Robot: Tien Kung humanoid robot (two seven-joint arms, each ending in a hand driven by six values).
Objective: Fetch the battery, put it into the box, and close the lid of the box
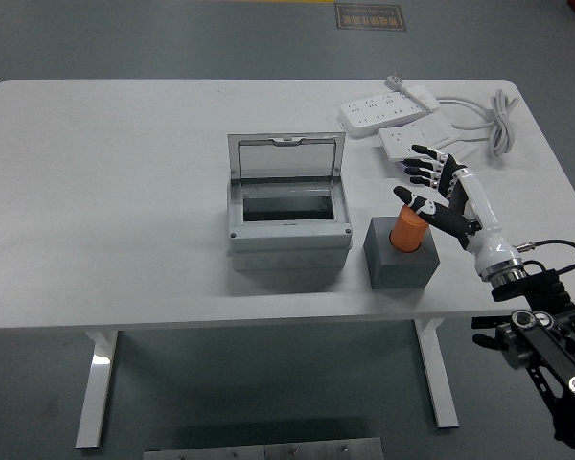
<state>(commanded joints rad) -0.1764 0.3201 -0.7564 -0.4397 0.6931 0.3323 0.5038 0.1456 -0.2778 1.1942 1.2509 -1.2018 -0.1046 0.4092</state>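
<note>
A grey box (pixel 289 225) stands on a white table (pixel 105 192), its clear lid (pixel 287 156) raised upright at the back. Just right of the box, an orange battery (pixel 408 230) stands in a dark grey block (pixel 402 254). The robot's right hand (pixel 439 192) hovers just right of the battery, fingers spread, holding nothing. The fetching step appears underway; next, the fingers must close around the battery and lift it clear. Whether the thumb already touches the battery is hard to tell. The battery's lower part is hidden in the block. The left arm is out of view.
</note>
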